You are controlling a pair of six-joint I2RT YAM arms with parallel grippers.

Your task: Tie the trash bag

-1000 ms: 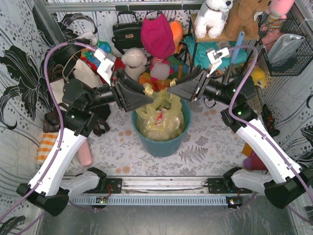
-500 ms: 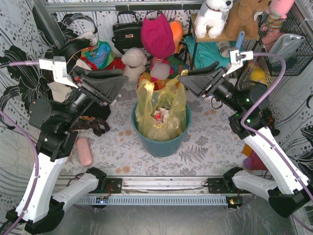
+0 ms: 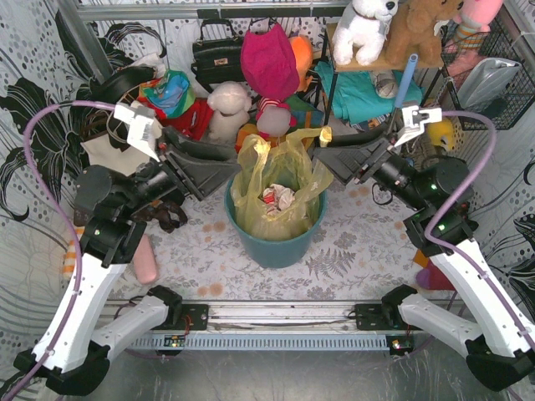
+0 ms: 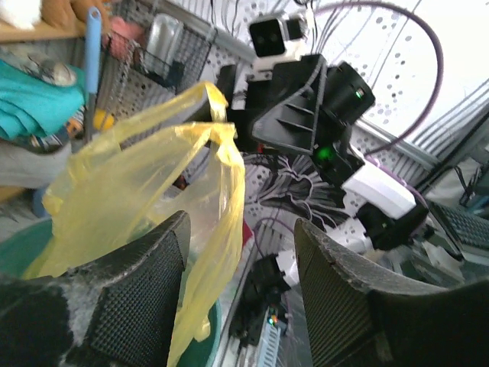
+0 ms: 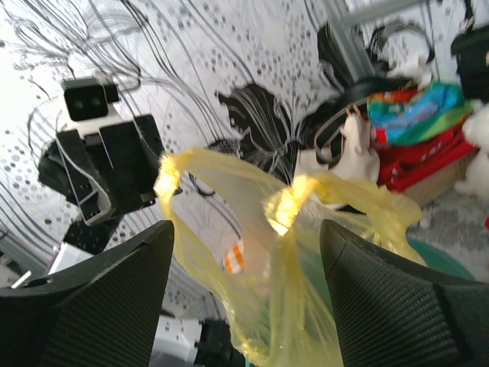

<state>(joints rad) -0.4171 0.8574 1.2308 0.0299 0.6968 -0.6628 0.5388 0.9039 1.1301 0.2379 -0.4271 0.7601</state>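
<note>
Top external view, working outward from the arm bases: the teal bin (image 3: 276, 246) stands on the patterned worktop (image 3: 351, 251) between the two arms. The trash bag (image 3: 276, 188) sits inside it, with crumpled white paper showing through its mouth. A second ago both claws met right over the bin at the bag's top. Half a second ago they had drawn apart and upward, the left one clear of the bag. Now the left claw (image 3: 230, 165) and right claw (image 3: 324, 157) sit one at each side of the bin, fingers spread and holding nothing. The bag's two yellow strips (image 3: 256, 147) stand loose above the bin (the right one leans toward the right claw). That reads as a release after a pull. Whether any crossing holds cannot be told, but the mouth looks unclosed, so tying likely remains.

Left wrist view adds what the overhead cannot: a clear gap between its fingers (image 4: 137, 298), the bag just beyond one of them. Right wrist view shows the strip tips apart from each other, neither gripped. Behind the bin, soft toys (image 3: 230, 104) and a black handbag (image 3: 217, 54) crowd the back wall.
</note>
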